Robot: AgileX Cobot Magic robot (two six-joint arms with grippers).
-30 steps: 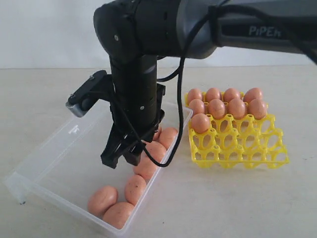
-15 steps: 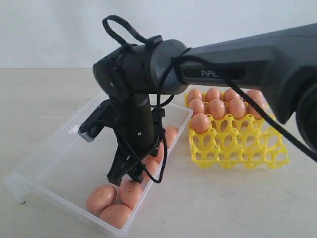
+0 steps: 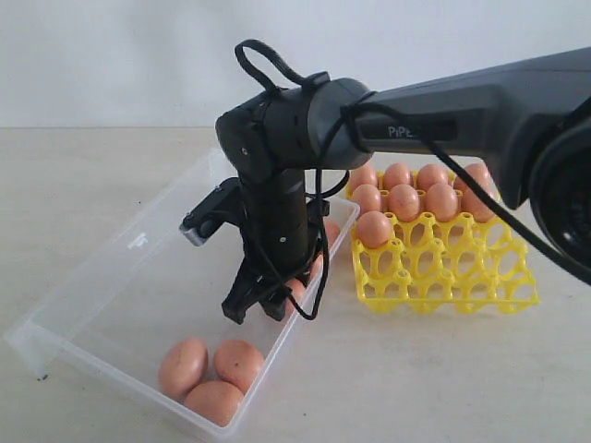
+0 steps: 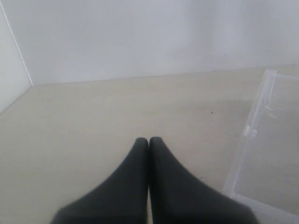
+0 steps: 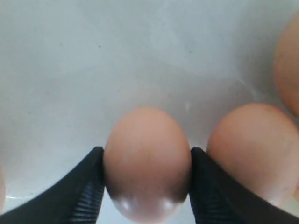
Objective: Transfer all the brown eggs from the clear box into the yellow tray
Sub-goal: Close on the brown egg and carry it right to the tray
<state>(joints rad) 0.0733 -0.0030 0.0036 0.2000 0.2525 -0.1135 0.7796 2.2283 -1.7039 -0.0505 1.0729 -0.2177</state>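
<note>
A: Exterior view first. Noticed anything crowding the right gripper (image 3: 257, 309)?

B: Found it down inside the clear box (image 3: 148, 305), on an arm stretched in from the right, with the wrist camera (image 3: 205, 224) jutting out above the box floor. Counted three brown eggs (image 3: 238, 362) bunched at the box's near end, lying on their sides (long axes roughly level). Glimpsed more half hidden behind the arm.

A: And the yellow tray (image 3: 462, 277)?

B: Sat just beside the box on the table (image 3: 443, 369). Held nine eggs stood on end, filling the two back rows plus one cup of the third.

A: Left wrist view?

B: Showed the left gripper (image 4: 148, 142) clenched on nothing, tips pressed together over the table. Caught only a corner of the box off to one side.

A: Right wrist view?

B: Showed the fingers (image 5: 84, 191) clamped against both flanks of the clasped egg (image 5: 147, 163), above the box floor. Lay with its long axis along the fingers, crosswise to the squeeze; couldn't tell which end was narrower. Saw a neighbouring egg (image 5: 247, 149) touching the outside of one finger.
</note>
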